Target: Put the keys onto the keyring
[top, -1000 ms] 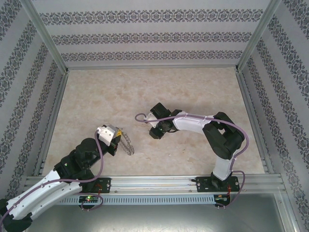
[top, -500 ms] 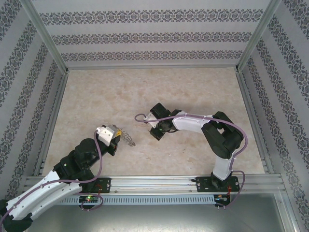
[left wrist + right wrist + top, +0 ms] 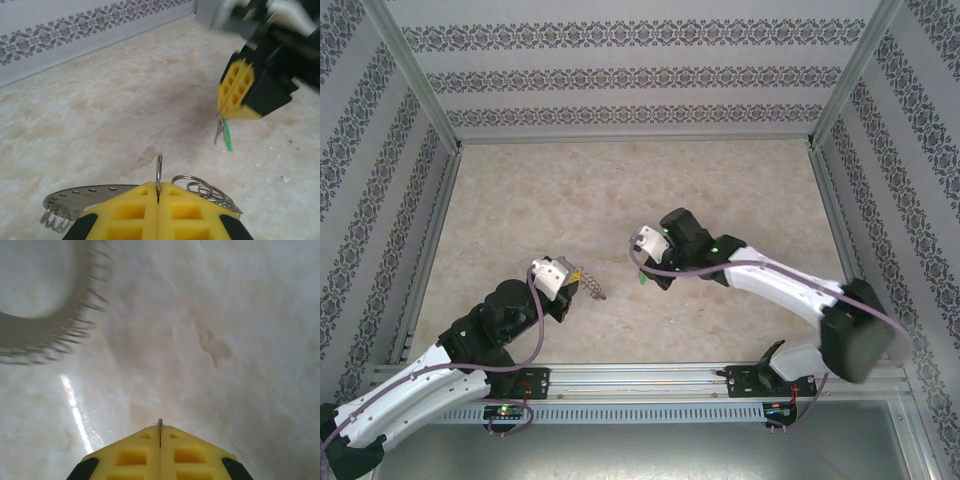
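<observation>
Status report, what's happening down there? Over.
Left fingers shut on keyring. Right fingers shut on green key, held close by. Key not yet on keyring. Nothing between them.

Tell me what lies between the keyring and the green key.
Nothing but bare table lies between the keyring, pinched by the left gripper, and the green key hanging from the right gripper, as the left wrist view shows.

A: How many grippers?
B: Two; the left gripper (image 3: pixel 158 197) and the right gripper (image 3: pixel 160 432).
A: And keys?
B: One green-headed key (image 3: pixel 227 137) that I can count; if more metal hangs with it, I can't separate it.
A: Rings?
B: One keyring (image 3: pixel 75 196); beside it a cluster of small silver loops (image 3: pixel 205 190), overlapping, at least three; the exact number I can't tell.
</observation>
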`<state>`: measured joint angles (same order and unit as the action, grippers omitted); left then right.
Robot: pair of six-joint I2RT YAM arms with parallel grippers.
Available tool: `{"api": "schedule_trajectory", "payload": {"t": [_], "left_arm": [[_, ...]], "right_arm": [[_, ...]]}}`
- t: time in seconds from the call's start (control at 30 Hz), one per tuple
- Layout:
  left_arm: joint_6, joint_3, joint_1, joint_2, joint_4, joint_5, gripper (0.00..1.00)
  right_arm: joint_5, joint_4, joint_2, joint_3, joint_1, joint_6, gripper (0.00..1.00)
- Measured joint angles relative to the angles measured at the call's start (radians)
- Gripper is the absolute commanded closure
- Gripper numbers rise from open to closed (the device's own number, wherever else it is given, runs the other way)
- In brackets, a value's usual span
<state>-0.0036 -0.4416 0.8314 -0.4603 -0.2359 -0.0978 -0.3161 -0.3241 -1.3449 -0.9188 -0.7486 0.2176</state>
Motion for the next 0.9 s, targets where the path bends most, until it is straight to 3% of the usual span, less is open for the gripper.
{"api": "schedule_trajectory", "payload": {"t": [0.13, 0.37, 0.6, 0.9], "left_arm": [[0.031, -0.041, 0.000, -0.088, 0.053, 0.094, 1.00], [0.109, -0.083, 0.000, -0.231, 0.151, 0.315, 1.00], [0.156, -0.120, 0.000, -0.346, 0.228, 0.463, 1.00], [0.179, -0.122, 0.000, -0.389, 0.253, 0.522, 1.00]], "right_arm": [[-0.092, 0.043, 0.186, 0.043, -0.007, 0.024, 1.00], [-0.267, 0.137, 0.357, 0.134, -0.013, 0.056, 1.00], [-0.337, 0.176, 0.380, 0.154, -0.019, 0.075, 1.00], [-0.321, 0.205, 0.380, 0.183, -0.023, 0.082, 1.00]]}}
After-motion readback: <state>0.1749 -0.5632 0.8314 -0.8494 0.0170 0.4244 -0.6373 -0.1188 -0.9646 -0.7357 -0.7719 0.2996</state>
